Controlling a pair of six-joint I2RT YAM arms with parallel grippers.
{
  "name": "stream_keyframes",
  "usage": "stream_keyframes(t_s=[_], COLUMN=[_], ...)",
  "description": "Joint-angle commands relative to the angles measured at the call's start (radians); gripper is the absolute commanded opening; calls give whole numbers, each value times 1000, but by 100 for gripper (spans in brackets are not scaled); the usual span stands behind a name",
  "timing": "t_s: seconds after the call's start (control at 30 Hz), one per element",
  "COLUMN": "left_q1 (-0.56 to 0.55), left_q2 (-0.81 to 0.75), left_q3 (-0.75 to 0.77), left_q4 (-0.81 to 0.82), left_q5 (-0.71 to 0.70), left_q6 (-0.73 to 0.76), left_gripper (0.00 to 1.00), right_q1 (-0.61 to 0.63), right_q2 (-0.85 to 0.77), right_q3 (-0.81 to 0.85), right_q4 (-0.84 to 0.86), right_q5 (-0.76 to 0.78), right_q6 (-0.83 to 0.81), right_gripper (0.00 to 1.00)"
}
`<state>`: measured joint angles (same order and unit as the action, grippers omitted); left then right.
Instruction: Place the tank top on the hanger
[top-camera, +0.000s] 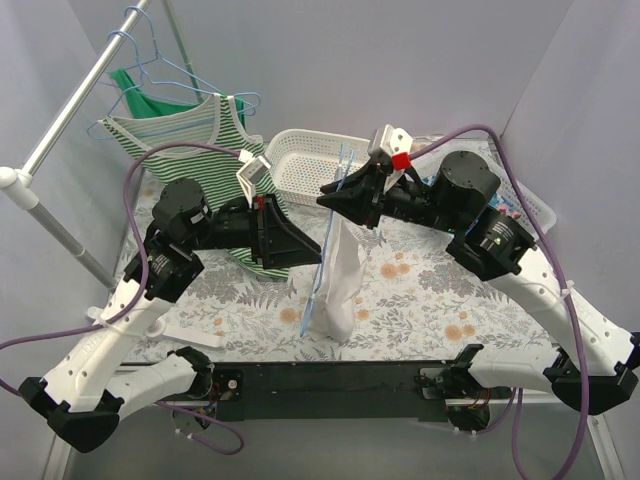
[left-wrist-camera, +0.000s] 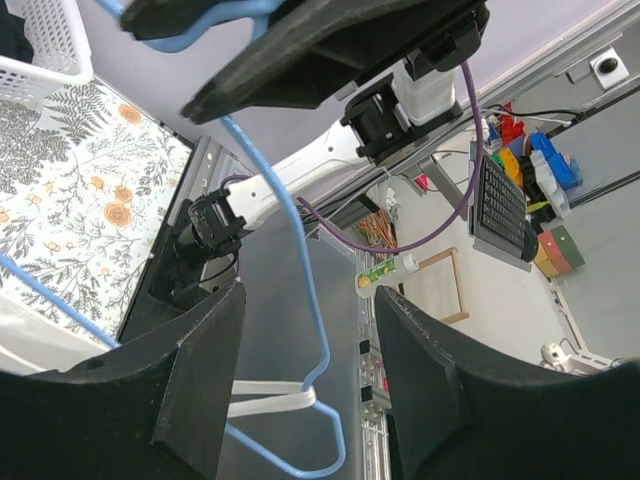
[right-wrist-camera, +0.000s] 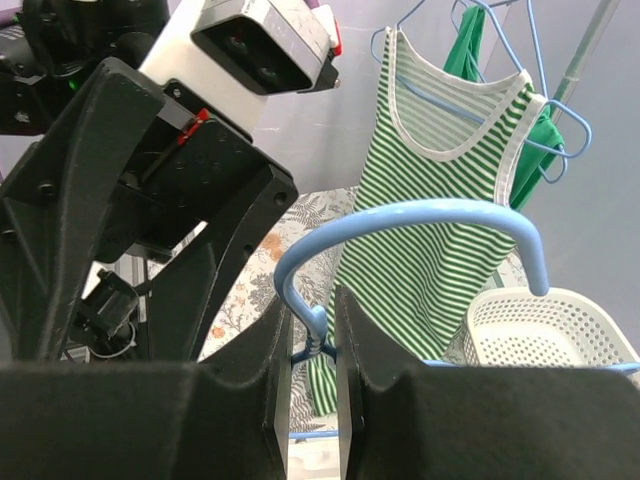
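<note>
My right gripper (top-camera: 327, 194) is shut on the twisted neck of the light-blue hanger (top-camera: 321, 270) and holds it above the table, tilted steeply down. The white tank top (top-camera: 336, 285) hangs from it, its hem on the floral cloth. In the right wrist view the fingers (right-wrist-camera: 270, 350) pinch the neck below the hook (right-wrist-camera: 420, 212). My left gripper (top-camera: 316, 250) is open beside the hanger's lower shoulder. In the left wrist view that wire corner (left-wrist-camera: 325, 450), with a white strap (left-wrist-camera: 270, 403) looped on it, lies between the open fingers (left-wrist-camera: 205, 360), touching neither.
A clothes rail (top-camera: 60, 120) at the far left carries the green-and-white striped tank top (top-camera: 190, 135) and a solid green top (top-camera: 150, 100) on blue hangers (top-camera: 150, 40). A white basket (top-camera: 310, 160) stands at the back centre. Purple cables loop over both arms.
</note>
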<state>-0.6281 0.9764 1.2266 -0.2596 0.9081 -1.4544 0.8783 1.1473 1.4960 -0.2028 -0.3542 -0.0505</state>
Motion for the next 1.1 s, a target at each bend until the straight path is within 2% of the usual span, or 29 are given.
stream_keyframes(t_s=[0.0,0.23,0.33,0.57,0.6,0.67,0.87,1.0,1.07], left_q1=[-28,-131,-168,-182,-183,-183,-193,-212,-217], left_q2=[-31,-42,-50,-76,-84,-94,-119,-160,-186], left_q3=[-35,-73,-96,-139,-142,-156,-197,-277,-309], left_q4=[49,51,46,57,65,77,146,285,309], left_q5=[-60,-181,-215,-285,-297,-316,-368,-400,-432], left_q6=[-43,-44,-44,-70,-75,-87,-142,-208,-221], left_gripper=[52,48,42,16,6,0,0,0,0], right_q1=[1,2,2,2,2,2,2,2,2], right_q2=[25,69,72,74,72,72,68,58,46], right_q3=[9,44,46,46,44,38,24,0,-19], right_q4=[91,95,94,94,94,95,101,105,109], right_q5=[-2,-23,-22,-34,-35,-40,-58,-60,-66], right_q6=[12,17,15,21,23,26,41,43,64], right_gripper=[1,1,1,1,1,1,2,22,29])
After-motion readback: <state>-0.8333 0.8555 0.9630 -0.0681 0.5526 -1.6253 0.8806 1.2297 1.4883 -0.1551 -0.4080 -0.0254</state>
